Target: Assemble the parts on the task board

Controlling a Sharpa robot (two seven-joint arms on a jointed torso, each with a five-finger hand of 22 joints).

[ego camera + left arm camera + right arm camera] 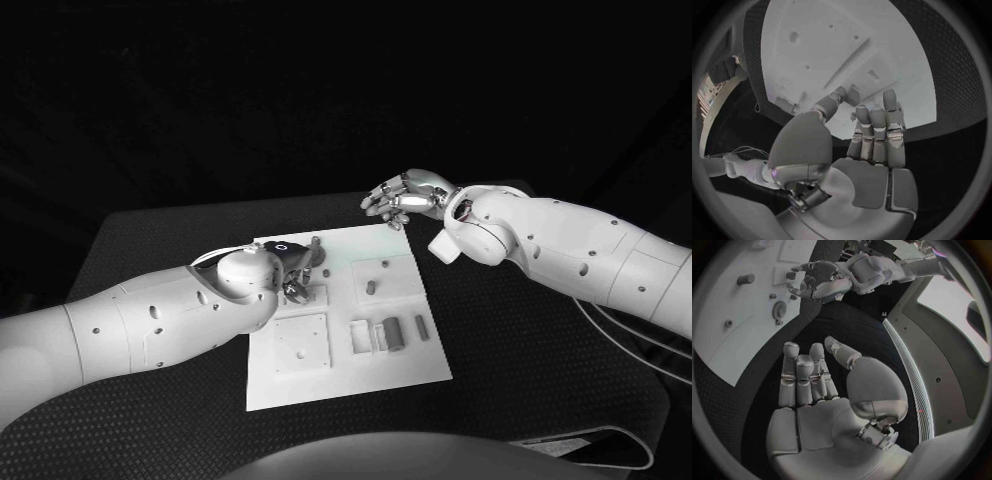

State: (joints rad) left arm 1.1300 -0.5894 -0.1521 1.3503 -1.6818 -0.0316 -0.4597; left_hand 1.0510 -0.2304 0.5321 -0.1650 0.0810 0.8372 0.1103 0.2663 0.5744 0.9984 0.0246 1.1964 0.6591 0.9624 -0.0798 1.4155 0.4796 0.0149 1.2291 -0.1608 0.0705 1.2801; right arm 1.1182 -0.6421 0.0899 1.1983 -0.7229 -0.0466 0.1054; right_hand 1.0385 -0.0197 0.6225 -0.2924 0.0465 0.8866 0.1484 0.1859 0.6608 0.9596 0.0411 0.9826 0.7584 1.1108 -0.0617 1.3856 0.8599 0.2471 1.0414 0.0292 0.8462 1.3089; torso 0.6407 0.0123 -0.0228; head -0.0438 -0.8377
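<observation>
The white task board (353, 375) lies in the middle of the black table. Several small grey parts lie on it: a short peg (372, 287), a bar (423, 326) and a block (389, 335). My left hand (296, 268) hovers over the board's far left part, fingers apart and nothing in the palm (870, 150). Its thumb reaches toward a small grey part (856, 92) on the board (879, 45). My right hand (408, 195) hangs off the board's far right corner, with fingers stretched out and empty (817, 400). The right wrist view also shows the left hand (817, 280) over the board (729, 340).
A square plate (303, 342) sits on the board's near left part. A round toothed piece (779, 310) and a peg (745, 278) stand on the board. A cable (620, 340) runs across the table (548, 380) under my right arm.
</observation>
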